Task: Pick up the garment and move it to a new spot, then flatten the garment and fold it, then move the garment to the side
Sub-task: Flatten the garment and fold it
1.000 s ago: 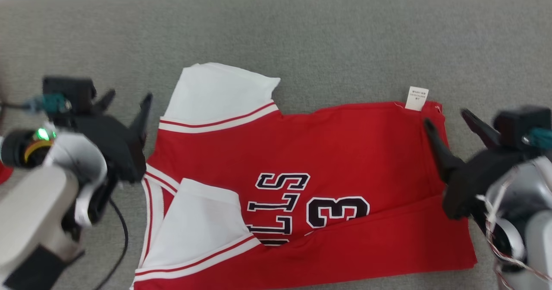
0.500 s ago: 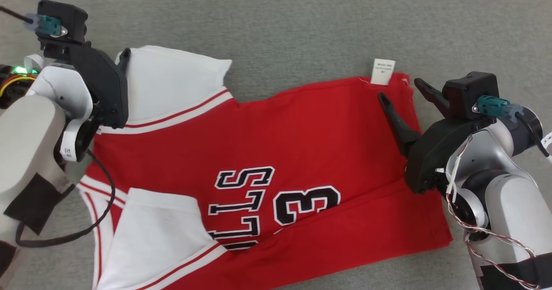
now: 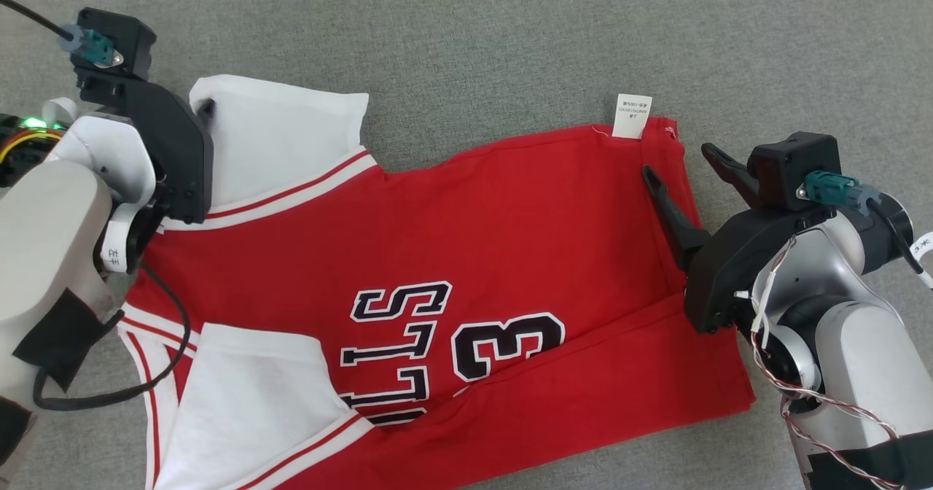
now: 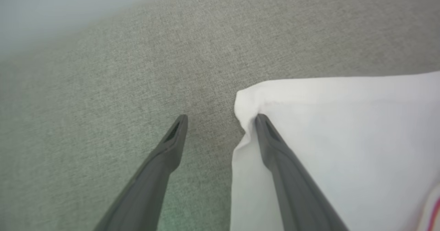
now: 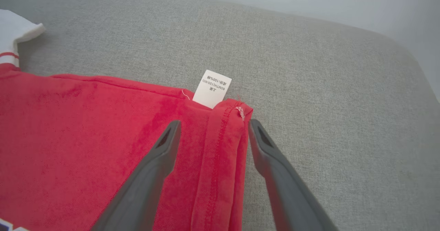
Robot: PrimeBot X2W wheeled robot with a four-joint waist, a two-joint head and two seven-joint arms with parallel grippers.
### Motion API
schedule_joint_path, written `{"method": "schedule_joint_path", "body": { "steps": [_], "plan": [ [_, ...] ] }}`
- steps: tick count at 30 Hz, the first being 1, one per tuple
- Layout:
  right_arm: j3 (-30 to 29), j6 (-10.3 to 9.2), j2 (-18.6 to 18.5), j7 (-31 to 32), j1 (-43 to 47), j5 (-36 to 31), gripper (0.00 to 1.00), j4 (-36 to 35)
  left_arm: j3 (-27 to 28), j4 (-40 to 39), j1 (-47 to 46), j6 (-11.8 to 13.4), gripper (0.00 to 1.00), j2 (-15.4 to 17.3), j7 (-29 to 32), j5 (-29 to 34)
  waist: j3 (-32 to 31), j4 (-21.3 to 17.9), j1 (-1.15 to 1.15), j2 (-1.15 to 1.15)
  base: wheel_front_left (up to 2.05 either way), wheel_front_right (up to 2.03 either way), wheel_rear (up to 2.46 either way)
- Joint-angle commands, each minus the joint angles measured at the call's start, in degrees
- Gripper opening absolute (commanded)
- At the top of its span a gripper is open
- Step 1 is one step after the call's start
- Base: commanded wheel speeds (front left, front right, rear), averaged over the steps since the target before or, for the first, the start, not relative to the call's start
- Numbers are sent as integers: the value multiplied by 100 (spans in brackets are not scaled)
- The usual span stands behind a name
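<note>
The red jersey (image 3: 510,242) lies spread on the grey fabric surface (image 3: 474,38). My left gripper (image 4: 221,119) stands open, one finger on the corner of the white sleeve (image 4: 343,138), the other over bare fabric. My right gripper (image 5: 213,122) is open astride the hem corner, just beside the care label (image 5: 212,88).

Support: grey woven surface (image 3: 510,38) is carrying a red-and-white jersey (image 3: 510,242), lying spread out; its care label (image 3: 632,116) is resting on the grey.
</note>
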Motion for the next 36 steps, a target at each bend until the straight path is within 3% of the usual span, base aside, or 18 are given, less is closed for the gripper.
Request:
{"method": "schedule_joint_path", "body": {
  "steps": [1,6,11,20,25,32,34,35,36],
  "plan": [
    [9,-14,24,-45,-43,-19,100,26,-12,67,-57,87,100,12,-185,161,-8,3,0,0,0,0,0],
    [3,-14,-1,-66,-45,4,100,55,-40,218,-59,244,100,-72,-591,323,-43,-6,0,0,0,0,0],
    [-26,-14,-56,-40,-54,53,100,-1,50,347,-210,233,100,-175,-747,266,-89,-45,0,0,0,0,0],
    [-32,-14,-20,-35,38,61,100,-10,-90,490,-232,-24,100,-155,-183,91,-94,-154,0,0,0,0,0],
    [-62,-14,-2,-33,28,23,100,-20,-116,571,-206,0,100,-92,-126,94,-46,-208,0,0,0,0,0],
    [-61,-14,14,-46,60,7,100,-49,-228,665,-87,-156,100,-135,193,-30,3,-240,0,0,0,0,0],
    [-54,-14,17,-47,53,6,100,-49,-247,683,-19,-244,92,-149,327,-114,12,-246,0,0,0,0,0],
    [-51,-14,18,-48,47,5,100,-49,-249,685,14,-286,63,-160,384,-172,18,-246,0,0,0,0,0],
    [-49,-14,25,-46,37,2,100,-44,-250,689,47,-317,51,-171,427,-216,25,-245,0,0,0,0,0]
  ]
}}
